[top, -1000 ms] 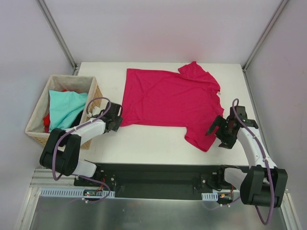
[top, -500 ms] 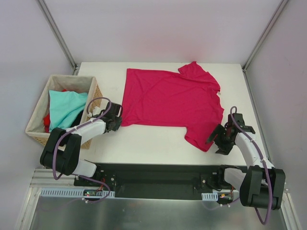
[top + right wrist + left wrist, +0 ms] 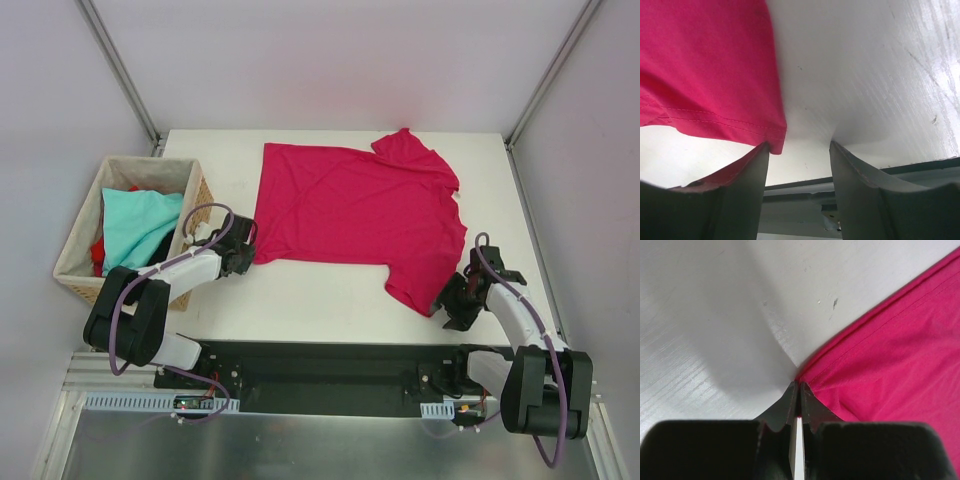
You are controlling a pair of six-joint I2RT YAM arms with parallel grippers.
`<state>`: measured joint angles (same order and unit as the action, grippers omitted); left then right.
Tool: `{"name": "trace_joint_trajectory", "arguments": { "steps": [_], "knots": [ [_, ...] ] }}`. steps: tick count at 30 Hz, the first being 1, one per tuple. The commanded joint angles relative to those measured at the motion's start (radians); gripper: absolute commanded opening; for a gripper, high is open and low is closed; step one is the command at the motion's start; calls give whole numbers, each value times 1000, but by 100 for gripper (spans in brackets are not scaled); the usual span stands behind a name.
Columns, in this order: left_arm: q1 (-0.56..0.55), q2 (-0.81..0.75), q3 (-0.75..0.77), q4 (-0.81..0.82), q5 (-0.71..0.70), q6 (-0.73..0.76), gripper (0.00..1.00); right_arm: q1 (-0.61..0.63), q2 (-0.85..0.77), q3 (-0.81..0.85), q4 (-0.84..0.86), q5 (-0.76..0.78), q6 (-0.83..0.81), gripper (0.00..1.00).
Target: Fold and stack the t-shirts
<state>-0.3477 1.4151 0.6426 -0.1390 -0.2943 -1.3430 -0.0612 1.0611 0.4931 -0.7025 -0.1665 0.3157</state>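
A crimson-magenta t-shirt lies spread flat on the white table. My left gripper is shut on its near-left hem corner, with cloth pinched between the fingertips. My right gripper is open and low at the shirt's near-right sleeve corner, which sits by the left finger. A light teal t-shirt and a red one lie in the basket.
The wicker basket stands off the table's left edge beside my left arm. The table's near edge and the black base rail run just behind both grippers. Walls close in the back and sides.
My right gripper has moved toward the near edge and lowered to the sleeve corner. My left gripper has stayed at the hem corner.
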Motion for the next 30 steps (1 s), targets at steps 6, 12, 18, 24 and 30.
{"name": "trace_joint_trajectory", "arguments": {
  "steps": [6,12,18,24,30],
  "knots": [
    [-14,1,5,-2,1,30,0,21,-4,13,101,-82,100,49],
    [-17,13,6,-2,6,21,0,26,-47,24,67,-28,106,49],
    [-25,25,12,-2,9,13,0,27,-29,-5,93,24,111,48],
    [-27,27,8,-1,7,10,0,34,31,-30,156,3,112,41],
    [-28,21,6,-1,3,7,0,58,48,-33,143,-1,106,38]
  ]
}}
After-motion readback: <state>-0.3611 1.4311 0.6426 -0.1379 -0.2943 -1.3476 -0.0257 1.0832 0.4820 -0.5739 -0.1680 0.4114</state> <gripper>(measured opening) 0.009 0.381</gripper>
